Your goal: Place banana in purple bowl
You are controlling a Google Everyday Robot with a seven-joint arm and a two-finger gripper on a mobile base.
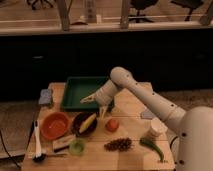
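The pale-yellow banana (88,122) lies inside the purple bowl (76,120), leaning against its right rim. This very dark bowl stands on the wooden table, left of centre. My gripper (95,105) hovers just above and to the right of the bowl, over the near edge of the green tray (84,91). Its fingers are spread apart and open, with nothing between them. One fingertip points left and the other points down toward the banana.
An orange-red bowl (54,125) sits left of the purple bowl. A round orange fruit (112,124) is to its right. In front lie a small green cup (76,146), a pine cone (118,144), a green pepper (153,148) and a white container (157,129). A blue sponge (46,96) is at far left.
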